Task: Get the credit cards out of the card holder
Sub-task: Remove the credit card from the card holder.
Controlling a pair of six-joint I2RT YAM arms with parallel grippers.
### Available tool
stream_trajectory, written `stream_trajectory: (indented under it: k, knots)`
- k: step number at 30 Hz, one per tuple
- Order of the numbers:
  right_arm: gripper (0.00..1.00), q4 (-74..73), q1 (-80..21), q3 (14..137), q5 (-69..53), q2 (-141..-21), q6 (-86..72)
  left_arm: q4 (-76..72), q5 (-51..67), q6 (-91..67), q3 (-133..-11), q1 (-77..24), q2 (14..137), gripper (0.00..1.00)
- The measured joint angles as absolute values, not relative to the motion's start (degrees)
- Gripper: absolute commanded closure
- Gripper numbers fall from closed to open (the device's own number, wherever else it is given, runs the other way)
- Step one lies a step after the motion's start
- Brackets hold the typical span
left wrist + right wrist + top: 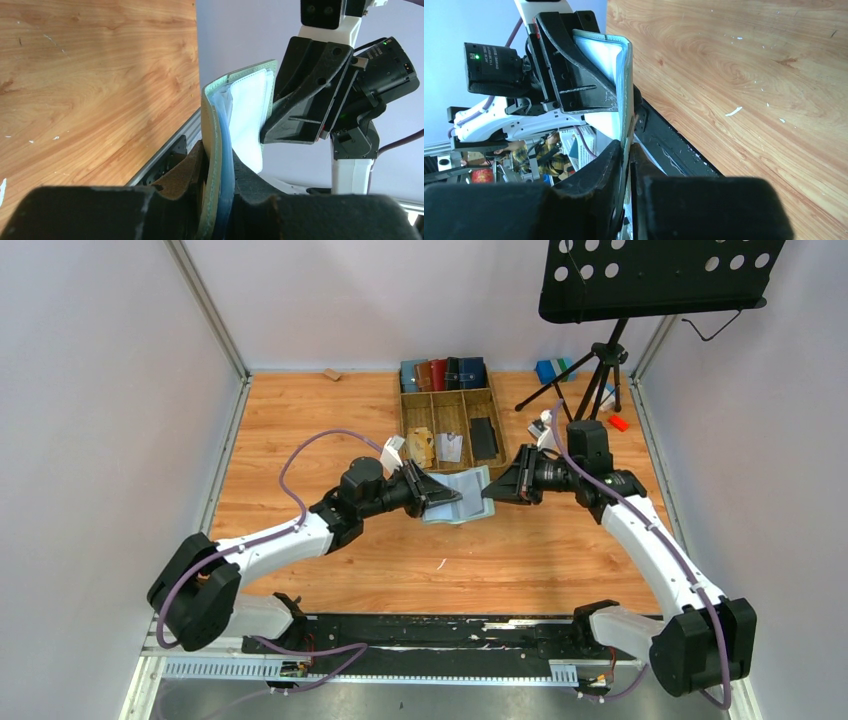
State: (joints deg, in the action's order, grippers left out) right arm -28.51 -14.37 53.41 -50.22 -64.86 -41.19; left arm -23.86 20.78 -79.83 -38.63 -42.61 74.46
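Holding the card holder (462,492) spread open above the table, at 6 o'clock of the wooden tray (401,425); clamped at 9 o'clock in left gripper (436,498) jaws; pinched at 3 o'clock in right gripper (494,487) jaws; with a dark wallet flat in the tray's 3 o'clock compartment.

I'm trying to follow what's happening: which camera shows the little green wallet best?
The top view: there the card holder is held open between the left fingers and the right fingers. Both wrist views show it close but edge-on, partly hidden by those fingers.
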Motion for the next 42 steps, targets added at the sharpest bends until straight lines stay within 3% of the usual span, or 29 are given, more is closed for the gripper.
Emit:
stream_trajectory:
  k: [4, 13, 16, 17, 20, 24, 37, 42]
  knots:
    - [0.85, -28.5, -16.1, 53.4, -50.0, -66.0, -40.4, -24.8, 21.7, -80.2, -38.9, -42.7, 75.4, 0.80]
    - [0.88, -28.6, -17.6, 53.4, -49.7, -67.2, -39.7, -25.1, 22.0, -80.3, -39.0, -43.0, 76.1, 0.66]
    - [0.94, -28.6, -18.0, 53.4, -49.8, -67.5, -39.5, -25.0, 22.0, -80.5, -39.0, -43.2, 76.8, 0.39]
    - [0.95, -28.6, -18.3, 53.4, -49.7, -67.6, -39.5, -25.3, 22.0, -80.9, -39.1, -43.4, 76.9, 0.34]
    - [1.00, -28.4, -18.8, 53.4, -49.7, -67.6, -39.5, -25.6, 22.4, -81.1, -39.9, -44.0, 76.8, 0.21]
    - [1.00, -28.8, -19.0, 53.5, -49.2, -67.6, -38.9, -24.8, 22.3, -80.9, -41.1, -44.3, 76.7, 0.11]
    - [1.00, -32.7, -24.6, 58.0, -44.6, -67.6, -34.5, -10.5, 21.1, -74.6, -49.5, -45.4, 76.7, 0.09]
    - [1.00, -35.4, -26.0, 59.8, -41.1, -68.8, -33.1, -10.2, 21.1, -74.1, -49.6, -45.2, 77.0, 0.23]
